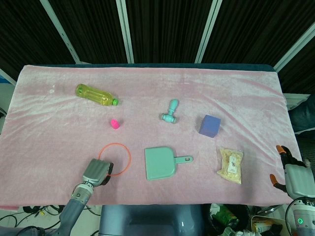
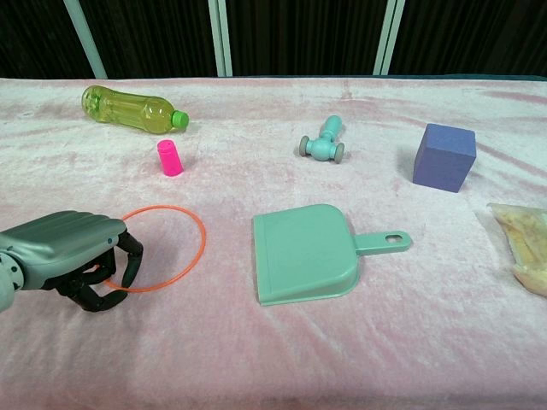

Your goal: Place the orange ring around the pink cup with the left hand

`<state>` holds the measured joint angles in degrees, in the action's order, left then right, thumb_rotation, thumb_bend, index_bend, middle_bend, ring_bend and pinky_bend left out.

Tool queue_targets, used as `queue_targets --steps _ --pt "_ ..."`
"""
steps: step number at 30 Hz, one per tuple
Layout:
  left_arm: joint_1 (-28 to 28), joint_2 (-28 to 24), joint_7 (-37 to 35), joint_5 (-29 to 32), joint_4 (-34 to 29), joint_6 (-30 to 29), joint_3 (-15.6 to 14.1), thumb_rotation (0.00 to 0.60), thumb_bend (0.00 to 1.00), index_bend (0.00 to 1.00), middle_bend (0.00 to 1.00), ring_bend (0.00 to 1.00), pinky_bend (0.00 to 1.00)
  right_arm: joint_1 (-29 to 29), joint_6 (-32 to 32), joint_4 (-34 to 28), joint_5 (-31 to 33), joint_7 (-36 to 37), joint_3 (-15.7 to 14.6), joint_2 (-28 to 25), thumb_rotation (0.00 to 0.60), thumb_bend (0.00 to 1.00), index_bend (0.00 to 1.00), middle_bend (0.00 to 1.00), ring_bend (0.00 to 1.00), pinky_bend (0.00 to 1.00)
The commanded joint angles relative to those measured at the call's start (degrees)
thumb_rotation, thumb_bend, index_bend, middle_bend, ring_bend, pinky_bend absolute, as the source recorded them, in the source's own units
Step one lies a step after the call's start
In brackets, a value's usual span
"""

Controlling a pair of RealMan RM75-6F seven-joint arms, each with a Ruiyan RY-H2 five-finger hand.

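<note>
The orange ring (image 1: 121,156) (image 2: 183,248) lies flat on the pink cloth at the near left. My left hand (image 1: 97,172) (image 2: 73,256) sits on the ring's near-left rim. Its fingers curl down inside the rim and the thumb lies outside, so the rim is pinched between them. The pink cup (image 1: 114,124) (image 2: 170,158) stands upright a short way beyond the ring, apart from it. My right hand (image 1: 291,173) hovers over the table's right edge with fingers apart and nothing in it; only the head view shows it.
A yellow bottle (image 1: 96,95) (image 2: 132,108) lies at the back left. A teal dustpan (image 1: 161,163) (image 2: 308,254) lies right of the ring. A teal toy hammer lies behind the dustpan; a purple cube (image 1: 209,126) and a snack bag (image 1: 231,165) lie further right.
</note>
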<state>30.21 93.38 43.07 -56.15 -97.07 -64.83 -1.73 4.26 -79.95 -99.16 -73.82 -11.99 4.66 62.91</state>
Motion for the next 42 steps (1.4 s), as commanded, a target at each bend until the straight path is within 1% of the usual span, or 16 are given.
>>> queue_targets --steps 1,19,30,39,42 --pt "0.00 0.00 0.02 0.04 -0.01 -0.04 -0.01 0.600 0.44 0.61 0.95 0.98 1.00 0.00 0.02 0.00 0.03 -0.01 0.00 0.00 0.600 0.25 0.00 0.07 0.27 0.30" --pt "0.12 -0.28 -0.48 0.07 -0.01 0.11 0.05 0.600 0.44 0.61 0.95 0.98 1.00 0.05 0.01 0.04 0.22 0.00 0.13 0.05 0.600 0.25 0.00 0.07 0.27 0.30" --pt "0.15 -0.26 -0.49 0.23 0.05 0.03 0.01 0.600 0.46 0.63 0.95 0.98 1.00 0.05 0.01 0.05 0.17 -0.01 0.10 0.04 0.600 0.25 0.00 0.07 0.27 0.30" --pt "0.05 -0.39 -1.22 0.14 0.12 -0.42 0.56 0.600 0.47 0.65 0.95 0.98 1.00 0.05 0.04 0.04 0.19 0.02 0.09 0.03 0.600 0.25 0.00 0.07 0.27 0.30" --pt "0.01 -0.87 -2.01 -0.32 -0.56 -0.91 1.20 0.600 0.47 0.65 0.95 0.98 1.00 0.04 0.03 0.02 0.21 0.04 0.10 0.02 0.600 0.25 0.00 0.07 0.27 0.30"
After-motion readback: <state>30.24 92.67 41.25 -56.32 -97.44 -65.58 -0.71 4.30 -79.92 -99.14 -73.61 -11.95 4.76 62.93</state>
